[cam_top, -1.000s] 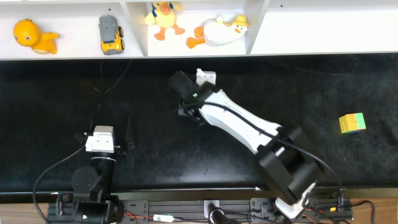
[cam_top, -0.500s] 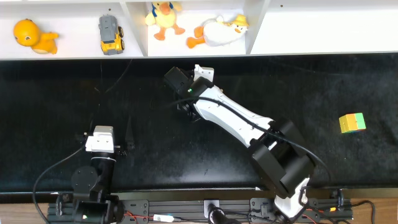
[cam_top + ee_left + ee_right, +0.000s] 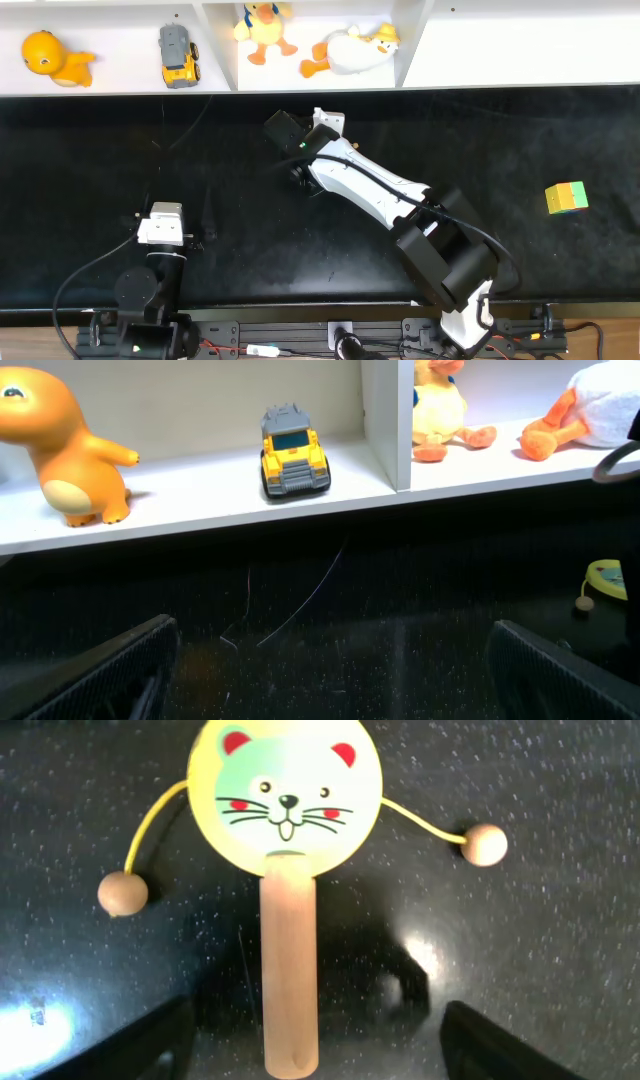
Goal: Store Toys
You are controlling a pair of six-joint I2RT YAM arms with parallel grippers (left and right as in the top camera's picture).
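Toward the back edge of the bench (image 3: 520, 130), the right gripper (image 3: 318, 1045) is closing over a cat-faced rattle drum (image 3: 285, 800); the left gripper (image 3: 330, 670) is released.

The rattle drum (image 3: 285, 790) has a yellow rim and a pale green cat face with red ears and black whiskers. Its handle (image 3: 290, 970) is tan wood. The counter (image 3: 560, 970) is black with white speckles. The truck (image 3: 293, 450) is yellow and grey, and the shelf (image 3: 200, 500) is white.
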